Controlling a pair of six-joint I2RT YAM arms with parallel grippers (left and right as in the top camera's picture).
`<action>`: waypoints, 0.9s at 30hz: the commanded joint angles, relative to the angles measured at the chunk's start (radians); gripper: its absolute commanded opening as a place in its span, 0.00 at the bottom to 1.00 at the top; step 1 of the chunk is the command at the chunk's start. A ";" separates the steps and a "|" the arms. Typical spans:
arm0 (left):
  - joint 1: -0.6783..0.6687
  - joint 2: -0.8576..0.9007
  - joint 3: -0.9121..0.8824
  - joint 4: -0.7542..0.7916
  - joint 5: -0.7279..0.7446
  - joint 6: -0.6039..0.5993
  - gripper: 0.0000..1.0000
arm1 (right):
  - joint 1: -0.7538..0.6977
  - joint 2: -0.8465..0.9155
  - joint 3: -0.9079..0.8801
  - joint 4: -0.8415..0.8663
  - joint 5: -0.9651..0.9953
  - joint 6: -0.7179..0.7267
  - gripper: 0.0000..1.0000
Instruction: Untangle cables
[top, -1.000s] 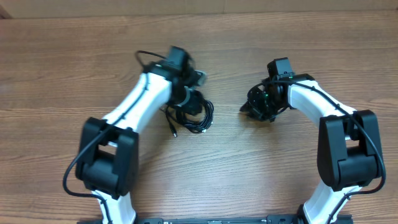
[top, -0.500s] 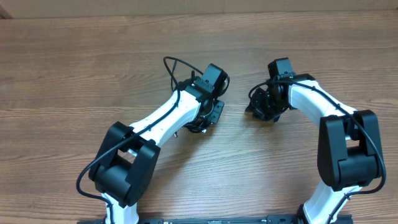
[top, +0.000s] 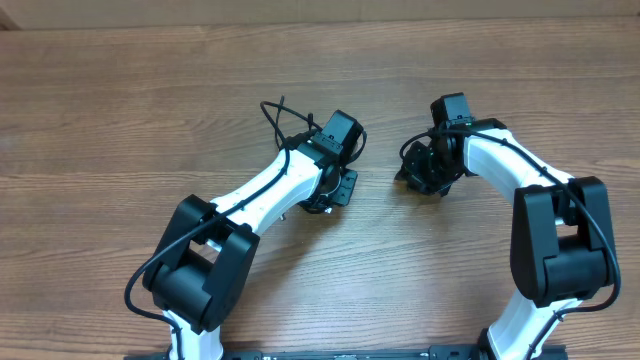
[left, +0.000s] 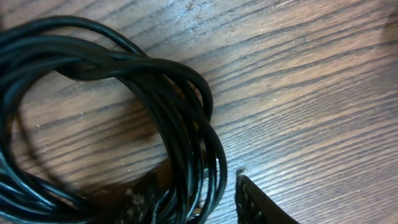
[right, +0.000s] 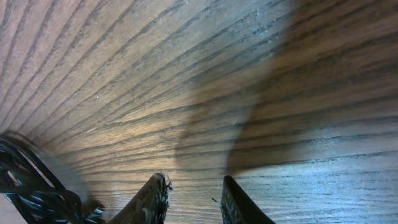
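Note:
Black cables (left: 180, 106) lie in a loose coil on the wooden table, filling the left of the left wrist view. Several strands of that coil run between the fingers of my left gripper (left: 196, 183), which stands open around them; a small gap shows beside the right finger (left: 255, 205). From overhead the left gripper (top: 335, 188) covers most of this coil (top: 312, 205). In the right wrist view the right gripper (right: 194, 182) is open over bare wood, with that coil (right: 25, 186) just left of it.
The wooden table (top: 120, 110) stretches around both arms. The left arm's own thicker wire (top: 275, 115) loops up behind its wrist. The two grippers sit close together near the table's middle.
The left arm has swung right towards the right gripper and now covers the coil that lay spread out beside it. The right arm has not moved.

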 joint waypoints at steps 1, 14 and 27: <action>-0.005 0.006 -0.004 0.000 0.024 -0.067 0.42 | -0.003 -0.004 -0.003 0.002 0.010 -0.008 0.28; -0.011 0.007 -0.043 0.054 0.002 -0.103 0.34 | -0.003 -0.004 -0.003 -0.007 0.010 -0.008 0.27; -0.016 0.024 -0.053 0.077 0.003 -0.102 0.34 | -0.003 -0.004 -0.003 -0.013 0.010 -0.008 0.27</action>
